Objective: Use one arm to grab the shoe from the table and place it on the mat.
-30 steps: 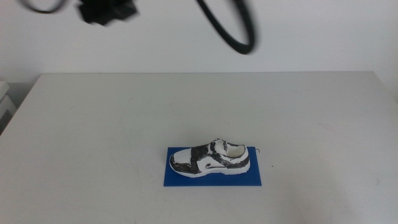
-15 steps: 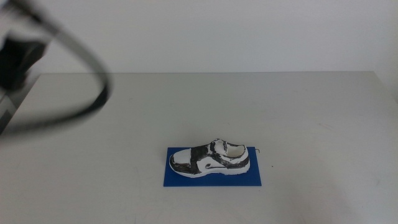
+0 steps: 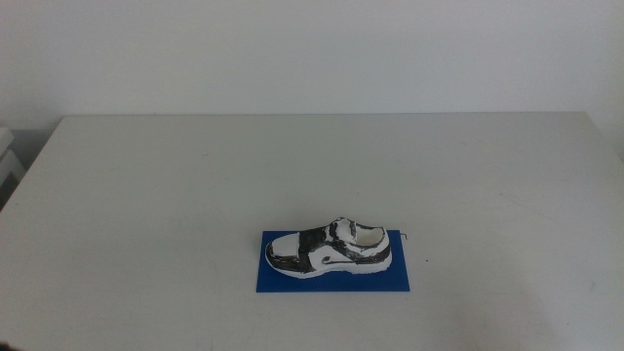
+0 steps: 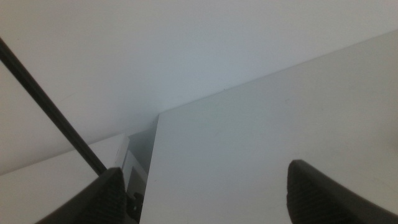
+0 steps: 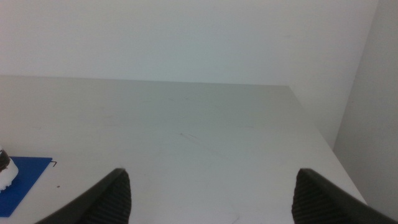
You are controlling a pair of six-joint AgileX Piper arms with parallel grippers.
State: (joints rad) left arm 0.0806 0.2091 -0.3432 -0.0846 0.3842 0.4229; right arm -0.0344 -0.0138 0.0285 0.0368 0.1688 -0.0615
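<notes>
The white and black shoe (image 3: 330, 249) lies on its sole on the blue mat (image 3: 333, 276), toe to the left, near the front middle of the table (image 3: 195, 185). No arm shows in the middle view. My left gripper (image 4: 208, 190) is open over a corner of the table with nothing between its jaws. Open too is my right gripper (image 5: 211, 193), well above the table; a corner of the mat (image 5: 22, 174) and the shoe's edge (image 5: 4, 169) show at that view's border.
A white wall (image 3: 312, 54) rises behind the table's far edge. A white cabinet (image 3: 8, 161) stands off the table's left side. A thin black cable (image 4: 50, 112) crosses the left wrist view.
The arm and its black cable, which swung from the top toward the left of the middle view, have left that view. The shoe and mat have not moved.
</notes>
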